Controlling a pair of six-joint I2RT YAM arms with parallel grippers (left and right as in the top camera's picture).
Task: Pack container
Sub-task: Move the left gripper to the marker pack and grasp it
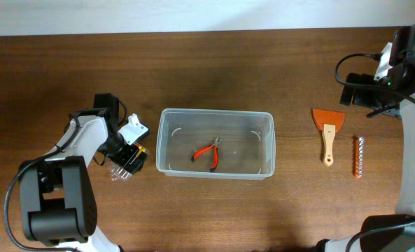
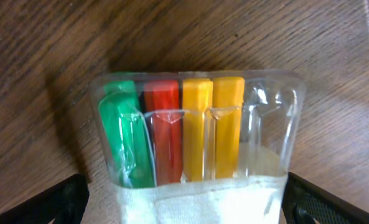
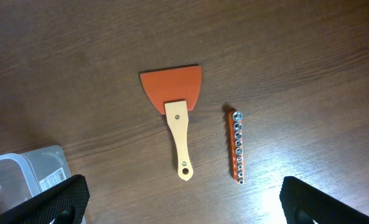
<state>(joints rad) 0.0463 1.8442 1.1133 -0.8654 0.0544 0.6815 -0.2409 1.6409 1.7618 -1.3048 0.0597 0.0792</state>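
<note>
The clear plastic container (image 1: 214, 166) stands mid-table and holds red-handled pliers (image 1: 206, 152); one corner of it shows in the right wrist view (image 3: 28, 169). My left gripper (image 1: 128, 158) is left of the container, low over the table. In the left wrist view it (image 2: 187, 202) is open, its fingers straddling a clear pack of green, red and yellow pieces (image 2: 193, 127); a gap shows beside the left finger. My right gripper (image 1: 356, 94) is open and empty (image 3: 183, 199), high above the table's right side.
An orange scraper with a wooden handle (image 1: 328, 131) (image 3: 177, 112) lies right of the container. An orange rail of sockets (image 1: 359, 155) (image 3: 236, 145) lies just right of the scraper. The table top is dark wood.
</note>
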